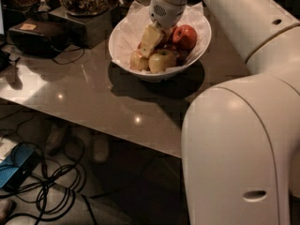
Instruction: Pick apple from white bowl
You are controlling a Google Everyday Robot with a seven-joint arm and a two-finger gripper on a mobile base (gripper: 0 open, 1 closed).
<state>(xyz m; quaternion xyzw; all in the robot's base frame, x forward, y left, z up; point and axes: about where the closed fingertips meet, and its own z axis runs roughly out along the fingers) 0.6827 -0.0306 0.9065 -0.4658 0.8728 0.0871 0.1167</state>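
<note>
- We see the gripper (153, 40) lowered into the white bowl (136, 72), its pale tip down among the fruit in the middle of the bowl.
- The claw is closed, but whether it is gripping something we cannot tell; the fruit and the wrist hide it.
- The apple (185, 36), red with a paler patch near its top, lies in the right half of the bowl, just beside the gripper.
- Two yellow-green apples (161, 60) lie at the bowl's near side, below the gripper's tip.
- Crumpled white paper (125, 29) lines the bowl.
- The bowl stands on the grey table (93, 95), close to its far edge and toward its right end.
- A black box (35, 36) sits at the table's far left corner.
- The robot's white arm (243, 125) fills the right side of the view.
- Dark cables (47, 182) lie on the floor below the table's near edge.
</note>
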